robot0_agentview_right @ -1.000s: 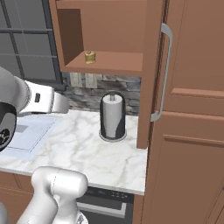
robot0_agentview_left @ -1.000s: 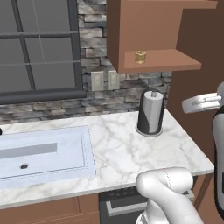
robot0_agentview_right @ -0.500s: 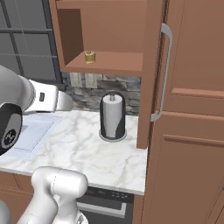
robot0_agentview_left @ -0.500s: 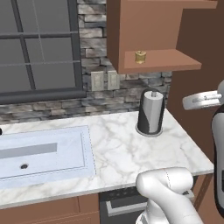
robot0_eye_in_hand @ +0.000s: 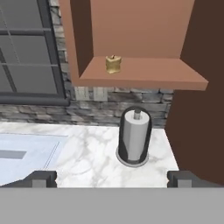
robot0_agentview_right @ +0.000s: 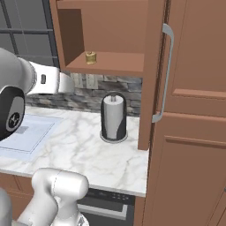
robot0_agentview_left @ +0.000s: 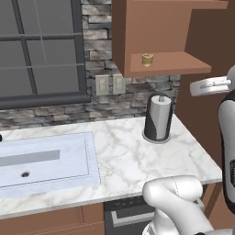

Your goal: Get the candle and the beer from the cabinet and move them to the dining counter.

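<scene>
Arm link swung a little further forward than a moment ago; base views otherwise unchanged. Fingers (robot0_eye_in_hand: 112, 178) spread wide, holding nothing, well short of the cabinet (robot0_eye_in_hand: 131, 26). Door open, candle (robot0_eye_in_hand: 113, 64) standing near the left end of the shelf, toward its front edge. No beer visible on the shelf. Probably the reach toward the candle just beginning. Below, marble counter (robot0_agentview_left: 124, 158) with paper towel roll (robot0_agentview_left: 158, 118) near the back right corner, sink (robot0_agentview_left: 43, 158) at the left, window and stone wall behind
</scene>
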Controlling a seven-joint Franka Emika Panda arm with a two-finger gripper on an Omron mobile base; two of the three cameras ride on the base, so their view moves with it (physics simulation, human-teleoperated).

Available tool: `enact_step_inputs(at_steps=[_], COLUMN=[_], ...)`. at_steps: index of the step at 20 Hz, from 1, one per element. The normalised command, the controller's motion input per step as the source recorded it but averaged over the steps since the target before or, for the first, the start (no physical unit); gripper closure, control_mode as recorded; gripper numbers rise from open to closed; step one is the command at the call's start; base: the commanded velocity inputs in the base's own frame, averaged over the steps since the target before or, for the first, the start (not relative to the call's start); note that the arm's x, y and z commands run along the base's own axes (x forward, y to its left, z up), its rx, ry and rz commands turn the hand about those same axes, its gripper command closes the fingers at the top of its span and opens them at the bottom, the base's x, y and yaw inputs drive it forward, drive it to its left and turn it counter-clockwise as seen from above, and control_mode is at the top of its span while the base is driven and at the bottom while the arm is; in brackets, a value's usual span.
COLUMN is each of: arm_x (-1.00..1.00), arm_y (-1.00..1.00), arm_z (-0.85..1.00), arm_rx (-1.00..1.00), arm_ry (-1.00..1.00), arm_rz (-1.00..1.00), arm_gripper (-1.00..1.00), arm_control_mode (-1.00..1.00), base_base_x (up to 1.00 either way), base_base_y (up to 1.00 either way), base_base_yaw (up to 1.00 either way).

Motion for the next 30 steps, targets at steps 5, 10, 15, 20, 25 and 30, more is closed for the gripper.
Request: enact_step_inputs(at_steps=[5,10,15,20,25,30], arm_x=[0.03,0.00,0.23,0.34,0.48,0.41], arm_y=[0.00,0.01,0.07,0.00,0.00,0.00], arm_z=[0.31,0.09,0.00,0.00,0.00,0.00], arm_rx=[0.00,0.00,0.00,0.00,0.00,0.00], arm_ry=[-0.12,-0.14,-0.16,-0.15,-0.06,-0.01], arm_rz=[0.00,0.00,0.00,0.00,0.00,0.00], arm_gripper=[-1.00,-1.00,-1.00,-1.00,-1.00,-1.00], arm_control_mode=[-1.00,-1.00,-1.00,-1.00,-1.00,-1.00], base_base_x=[0.00,0.00,0.00,0.00,0.00,0.00], base_base_y=[0.00,0.00,0.00,0.00,0.00,0.00], base_base_yaw=[0.00,0.00,0.00,0.00,0.00,0.00])
